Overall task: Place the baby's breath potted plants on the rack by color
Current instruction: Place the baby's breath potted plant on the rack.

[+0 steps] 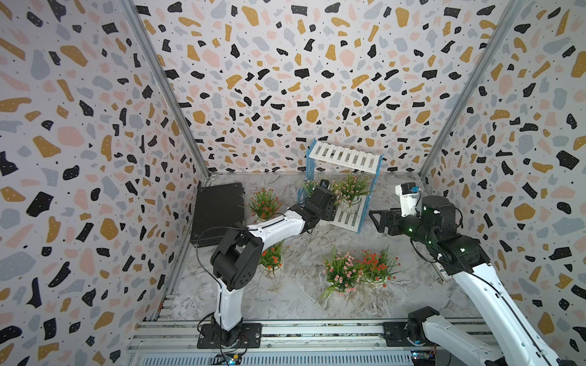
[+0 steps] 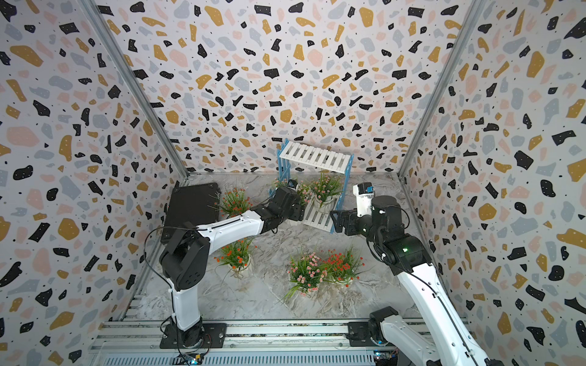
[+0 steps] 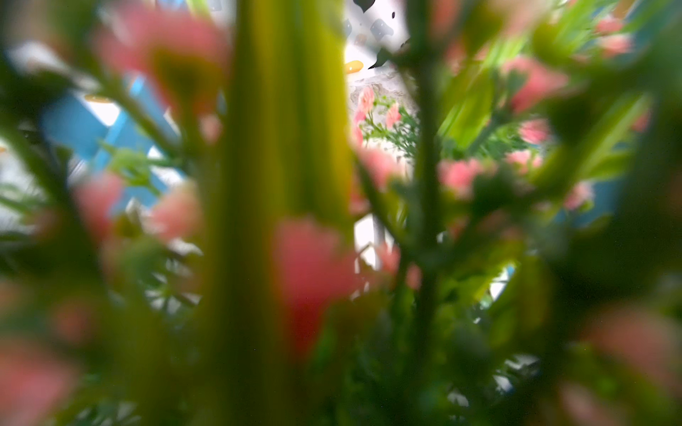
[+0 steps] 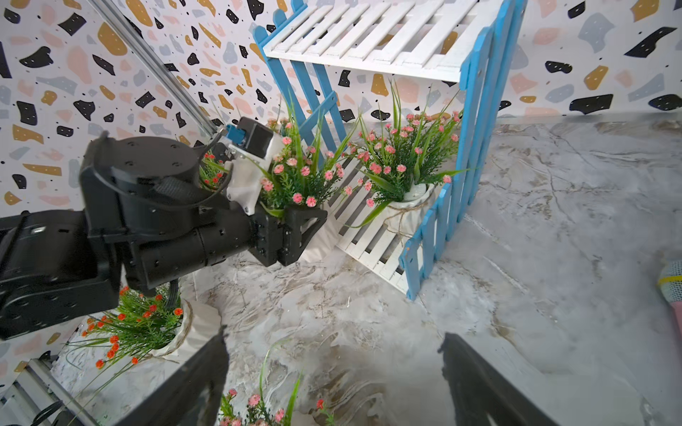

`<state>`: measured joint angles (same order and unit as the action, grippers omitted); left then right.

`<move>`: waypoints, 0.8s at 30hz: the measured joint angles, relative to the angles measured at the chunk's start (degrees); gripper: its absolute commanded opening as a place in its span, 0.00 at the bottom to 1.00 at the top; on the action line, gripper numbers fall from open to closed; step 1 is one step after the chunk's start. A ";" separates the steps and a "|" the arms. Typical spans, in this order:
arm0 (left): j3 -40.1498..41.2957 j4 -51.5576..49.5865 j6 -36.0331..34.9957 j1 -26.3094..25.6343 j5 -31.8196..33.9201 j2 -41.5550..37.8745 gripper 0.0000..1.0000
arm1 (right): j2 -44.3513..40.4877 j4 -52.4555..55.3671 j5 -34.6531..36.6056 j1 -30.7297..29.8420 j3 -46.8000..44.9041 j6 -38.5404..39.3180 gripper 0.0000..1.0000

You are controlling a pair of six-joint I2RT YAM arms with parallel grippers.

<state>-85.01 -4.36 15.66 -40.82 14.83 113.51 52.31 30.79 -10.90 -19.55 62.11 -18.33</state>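
Evidently the left gripper (image 4: 315,227) clamps the white ribbed pot (image 4: 320,244) of a pink-flowered baby's breath plant (image 4: 295,177) at the nine-o'clock end of the lower shelf of the blue-framed, white-slatted rack (image 4: 369,40); the right gripper (image 1: 374,220) hangs open, empty. Likely light and top-heavy; the rigid pot, not the stems, looks the place to grip.

Pink plants (image 4: 406,162) at rack's (image 4: 369,40) lower shelf

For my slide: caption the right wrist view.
Left gripper at a pink-flowered plant by the rack's lower shelf, where another pink plant stands.
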 measured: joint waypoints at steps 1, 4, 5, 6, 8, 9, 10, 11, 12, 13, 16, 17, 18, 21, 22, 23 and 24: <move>-1.11 0.11 -0.28 0.37 0.02 1.29 0.82 | -0.02 0.17 0.07 0.00 0.00 0.02 0.92; -3.96 0.13 -1.40 1.81 -0.02 4.83 0.82 | -0.28 0.70 0.28 0.00 0.00 0.24 0.92; -5.05 0.11 -1.73 2.49 -0.04 6.10 0.82 | -0.44 0.79 0.33 0.00 0.00 0.37 0.92; -6.01 0.11 -2.03 2.99 -0.07 7.06 0.82 | -0.61 0.85 0.44 0.00 0.00 0.44 0.92; -8.33 0.37 -3.02 3.82 -0.37 9.07 0.83 | -0.92 1.03 0.66 0.00 0.00 0.61 0.92; -9.53 0.61 -3.34 4.22 -0.59 10.05 0.83 | -1.05 1.11 0.72 0.00 0.00 0.68 0.92; -10.49 0.76 -3.78 4.55 -0.68 10.80 0.83 | -1.14 1.20 0.83 0.00 0.00 0.74 0.92; -11.69 1.01 -4.37 4.90 -0.76 11.74 0.83 | -1.20 1.33 0.94 0.00 0.00 0.81 0.92; -12.87 1.64 -4.92 5.20 -0.90 12.68 0.83 | -1.25 1.49 1.09 0.00 0.00 0.85 0.92; -13.62 2.12 -5.33 5.33 -0.90 13.29 0.83 | -1.25 1.60 1.11 0.00 0.00 0.87 0.92; -15.54 3.72 -6.60 5.53 -1.29 15.17 0.84 | -1.25 1.88 1.29 0.00 0.00 1.09 0.92; -16.17 4.39 -7.15 5.57 -1.55 15.89 0.84 | -1.25 1.86 1.29 0.00 0.00 1.27 0.92; -16.83 4.92 -7.50 5.57 -1.81 16.63 0.84 | -1.25 1.86 1.29 0.00 0.00 1.33 0.92; -19.78 5.31 -8.41 5.90 -2.29 19.34 0.86 | -1.16 1.88 1.29 0.00 0.00 1.57 0.92; -20.59 5.55 -8.68 5.92 -2.38 20.13 0.88 | -1.09 1.88 1.27 0.00 0.00 1.66 0.92; -21.16 6.05 -8.98 5.95 -2.34 20.83 0.89 | -0.96 1.88 1.27 0.00 0.00 1.73 0.92; -21.75 6.21 -9.18 6.03 -2.38 21.27 0.89 | -0.85 1.88 1.27 0.00 0.00 1.79 0.92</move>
<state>-106.76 1.85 6.48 -34.79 12.45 134.78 51.46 32.67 -9.63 -19.55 62.11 -16.53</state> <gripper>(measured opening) 0.880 0.919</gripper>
